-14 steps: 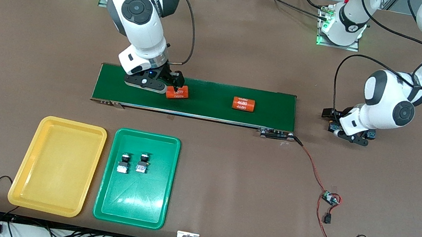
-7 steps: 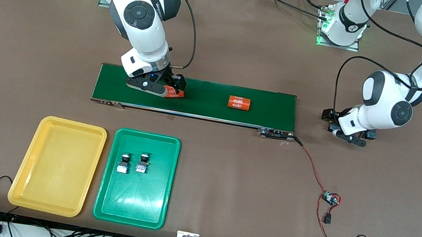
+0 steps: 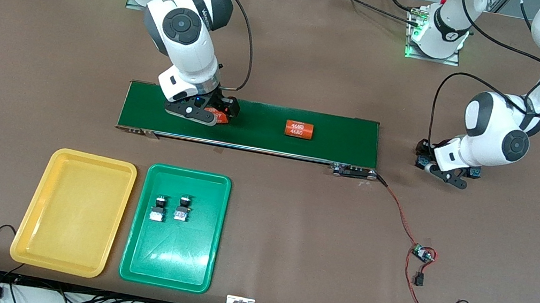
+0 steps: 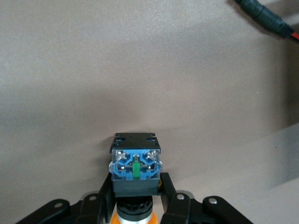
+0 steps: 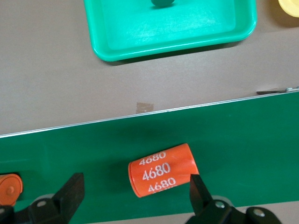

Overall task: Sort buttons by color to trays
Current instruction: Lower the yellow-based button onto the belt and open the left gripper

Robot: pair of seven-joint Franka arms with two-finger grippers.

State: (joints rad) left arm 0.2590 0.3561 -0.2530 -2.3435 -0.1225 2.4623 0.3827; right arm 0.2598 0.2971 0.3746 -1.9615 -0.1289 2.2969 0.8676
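My left gripper (image 3: 442,166) sits low over the bare table off the conveyor's end at the left arm's end. In the left wrist view it (image 4: 136,198) is shut on a button (image 4: 135,163) with a black body, blue base and yellow-orange cap. Two green-capped buttons (image 3: 158,208) (image 3: 182,208) lie in the green tray (image 3: 183,173), which also shows in the right wrist view (image 5: 140,46). The yellow tray (image 3: 73,212) beside it holds nothing. My right gripper (image 3: 218,112) is open over the belt, its fingers (image 5: 71,190) astride an orange cylinder (image 5: 161,170) without touching it.
The long dark-green conveyor belt (image 3: 343,136) carries a second orange "4680" cylinder (image 3: 299,129) near its middle. A red wire and small circuit board (image 3: 422,253) lie on the table toward the left arm's end. Cables run along the table's front edge.
The free orange cylinder has moved along the belt toward the right arm's end. My right gripper has shifted slightly over the other cylinder. My left gripper has barely moved.
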